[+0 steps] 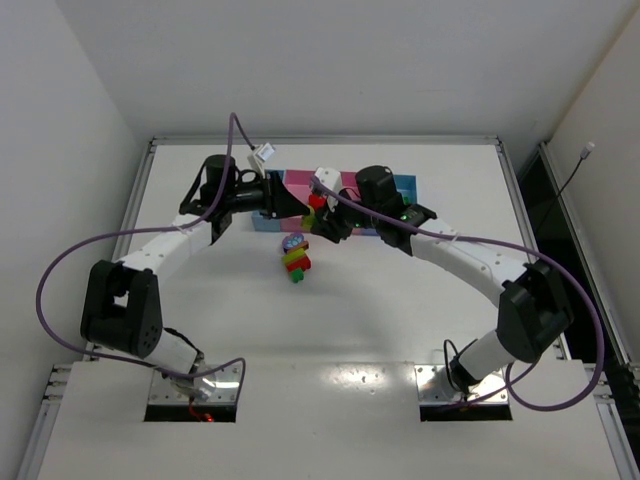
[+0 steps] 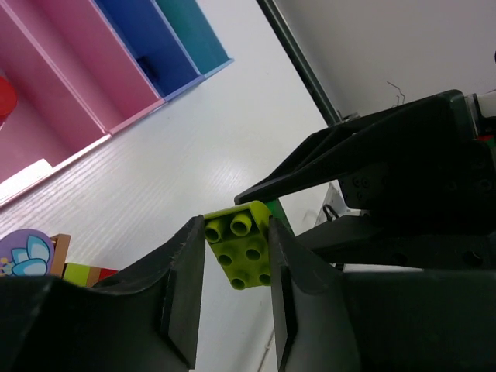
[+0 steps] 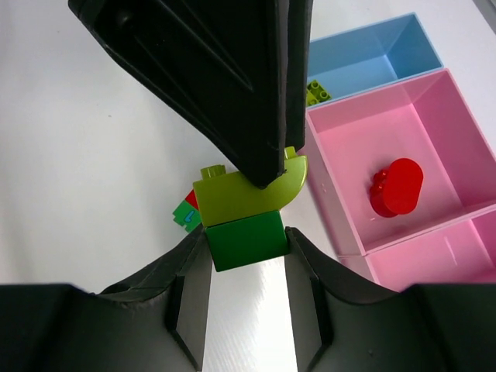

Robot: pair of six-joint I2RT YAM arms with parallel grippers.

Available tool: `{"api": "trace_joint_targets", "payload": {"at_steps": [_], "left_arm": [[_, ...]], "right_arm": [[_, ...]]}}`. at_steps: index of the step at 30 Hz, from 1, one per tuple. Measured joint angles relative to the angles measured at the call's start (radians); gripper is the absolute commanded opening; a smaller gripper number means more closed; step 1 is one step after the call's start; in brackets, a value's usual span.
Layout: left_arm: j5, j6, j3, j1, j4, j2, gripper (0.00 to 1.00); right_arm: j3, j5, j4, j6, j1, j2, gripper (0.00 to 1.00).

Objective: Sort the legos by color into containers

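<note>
L tool [image 2: 236,291] pinching lime brick [image 2: 242,253], R tool [image 3: 246,288] adjacent

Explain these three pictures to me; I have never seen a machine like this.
Two white and black jointed robot arms are bolted at the near edge of a white table. One picture looks down from above; the other two come from cameras on each wrist. At the far side sits a row of joined shallow plastic bins, pink and blue; a red plastic brick lies in a pink one. A small pile of mixed coloured bricks lies loose on the table. The right pincer is shut on a dark green brick joined to a lime green brick. The left pincer straddles that lime piece.
</note>
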Motion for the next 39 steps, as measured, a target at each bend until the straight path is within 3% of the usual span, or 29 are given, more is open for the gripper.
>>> {"api": "trace_joint_targets", "payload": {"at_steps": [1, 5, 6, 19, 30, 34, 39], "left_arm": [[-0.001, -0.002, 0.0, 0.001, 0.002, 0.0, 0.25], [-0.002, -0.006, 0.0, 0.001, 0.008, 0.001, 0.09], [-0.002, -0.008, 0.0, 0.001, 0.008, 0.001, 0.0], [0.0, -0.005, -0.01, 0.021, -0.015, -0.023, 0.0], [-0.034, 0.062, -0.035, 0.153, -0.086, -0.086, 0.0], [-0.152, 0.169, 0.027, 0.156, -0.223, -0.061, 0.0], [-0.409, 0.271, 0.159, 0.144, -0.316, -0.013, 0.0]], "right_arm": [[0.0, 0.006, -0.001, -0.001, 0.0, 0.001, 0.0], [0.0, 0.008, -0.003, 0.0, 0.0, 0.001, 0.0], [0.0, 0.008, -0.003, -0.001, 0.0, 0.001, 0.0], [-0.056, 0.035, 0.033, -0.016, 0.002, -0.047, 0.0], [-0.161, 0.122, 0.021, -0.028, -0.029, -0.214, 0.0], [-0.196, 0.175, 0.017, -0.035, -0.064, -0.228, 0.0], [-0.211, 0.232, -0.011, -0.04, -0.126, -0.229, 0.0]]}}
